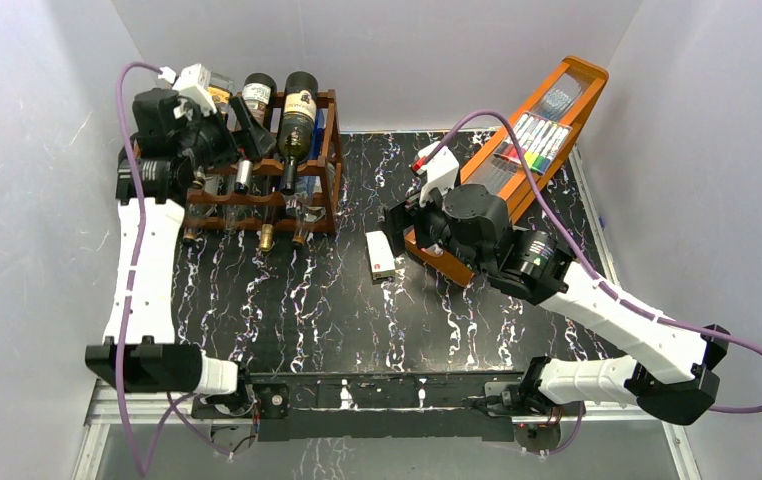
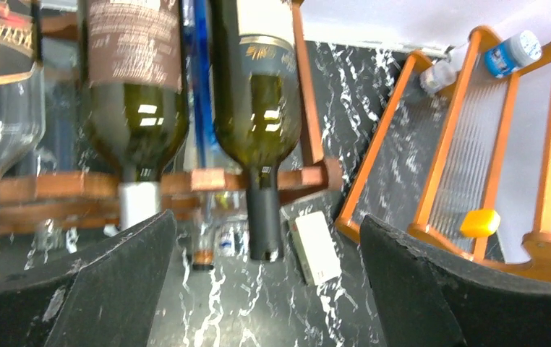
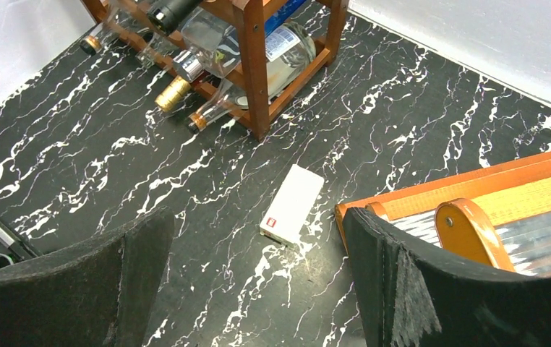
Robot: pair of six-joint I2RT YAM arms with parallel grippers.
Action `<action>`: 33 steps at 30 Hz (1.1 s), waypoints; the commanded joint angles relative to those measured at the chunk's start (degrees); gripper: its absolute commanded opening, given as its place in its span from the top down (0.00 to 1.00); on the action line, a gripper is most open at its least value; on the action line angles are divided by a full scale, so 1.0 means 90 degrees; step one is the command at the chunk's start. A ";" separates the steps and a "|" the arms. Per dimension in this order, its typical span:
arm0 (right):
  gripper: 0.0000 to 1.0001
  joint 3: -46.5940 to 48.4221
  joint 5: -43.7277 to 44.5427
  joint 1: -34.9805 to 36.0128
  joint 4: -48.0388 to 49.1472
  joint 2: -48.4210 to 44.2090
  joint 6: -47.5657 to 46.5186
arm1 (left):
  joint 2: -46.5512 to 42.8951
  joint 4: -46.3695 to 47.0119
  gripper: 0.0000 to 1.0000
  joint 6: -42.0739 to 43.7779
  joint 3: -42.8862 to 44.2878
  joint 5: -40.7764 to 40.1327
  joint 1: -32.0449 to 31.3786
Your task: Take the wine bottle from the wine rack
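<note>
Bottle: dark green glass, lying on the top tier of the rack, upper left of the top view, neck pointing down-frame. Judged heavy, rigid, slick and breakable; grip it at the neck. Left fingers are wide and empty, just before the neck. Right fingers are wide and empty, over the tabletop.

Top view: high up behind the arm bases, looking down and forward over the whole table. It has the rack at the far-left corner, the stand far right, and the box mid-table.

Left wrist: very near, just above the rack, which fills the left half. Left tool at bottom.

Right wrist: farther back over mid-table, angled down toward the far-left corner. Right tool at bottom.

All three views share the rack, box and stand.
</note>
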 commanded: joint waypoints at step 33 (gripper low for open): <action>0.02 -0.0308 0.0440 0.0037 -0.0050 -0.0378 0.0149 | 0.4458 -0.1131 0.03 0.1145 0.4552 -0.3597 -0.1961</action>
